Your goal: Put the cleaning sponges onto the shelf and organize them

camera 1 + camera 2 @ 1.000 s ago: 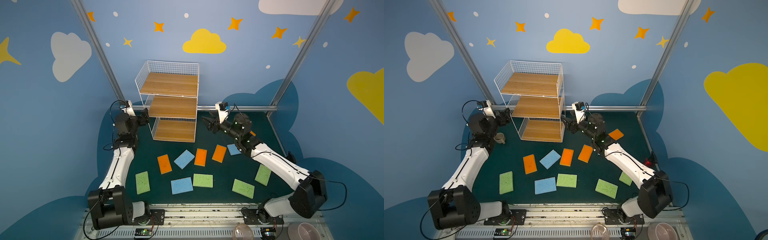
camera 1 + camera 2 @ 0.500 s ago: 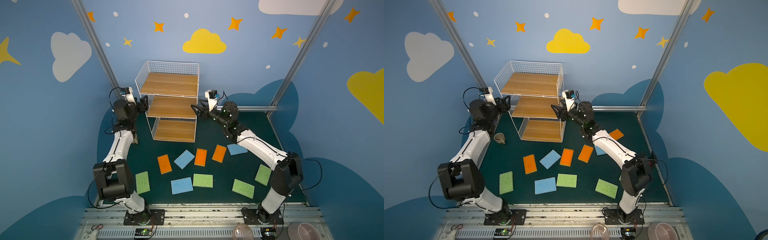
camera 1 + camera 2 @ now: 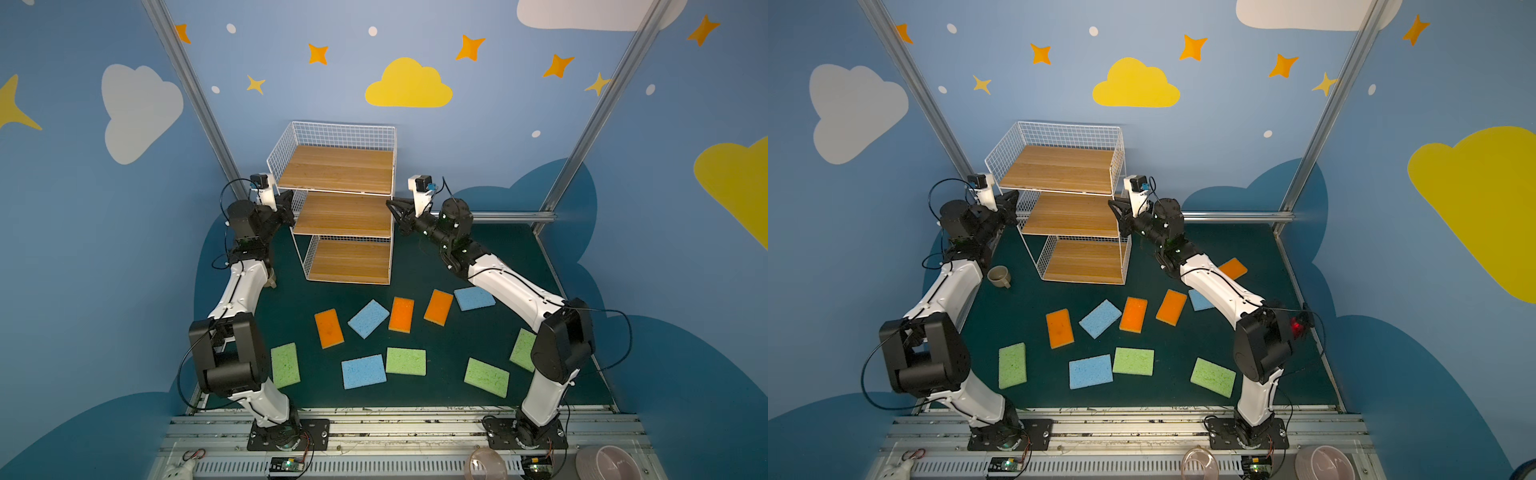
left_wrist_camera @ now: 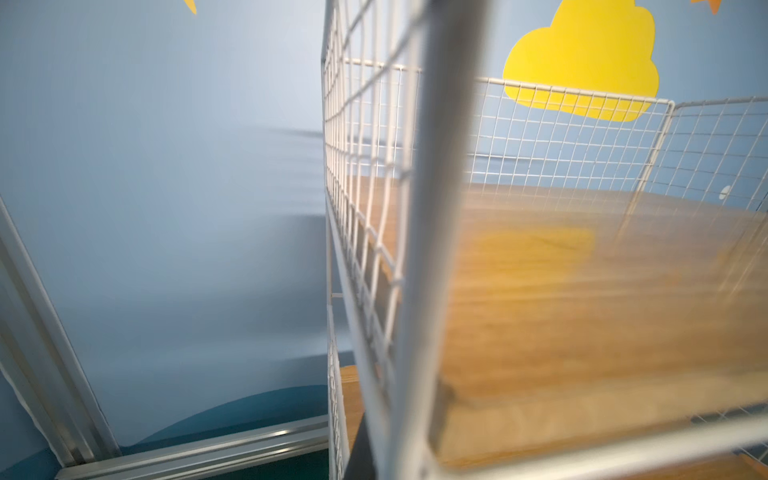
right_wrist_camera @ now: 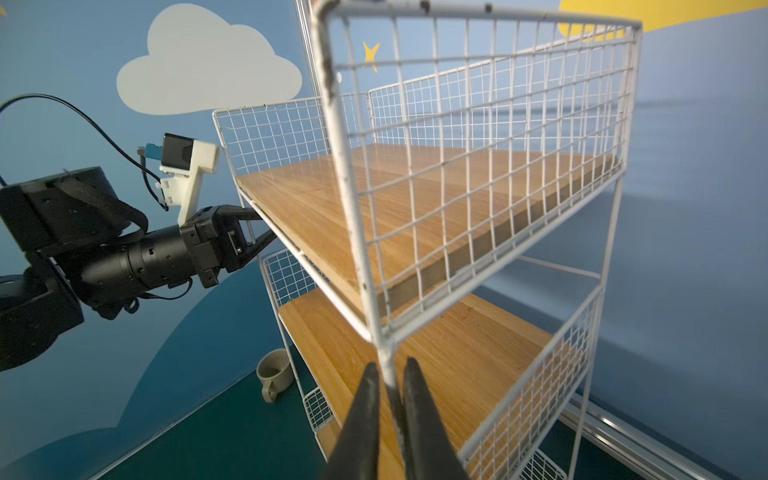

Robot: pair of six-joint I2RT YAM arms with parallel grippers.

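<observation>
Jaws of left gripper (image 3: 288, 203) and right gripper (image 3: 391, 206) clamp the front corner posts of the shelf (image 3: 332, 134), centre frame. The cleaning sponges (image 3: 402, 314) lie in the lower frame, well apart from both.

Top views overlook all — wrist views hug shelf (image 4: 436, 208).

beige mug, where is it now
In a top view the beige mug stands on the table left of the shelf, at its bottom tier, beside the left arm.
</observation>
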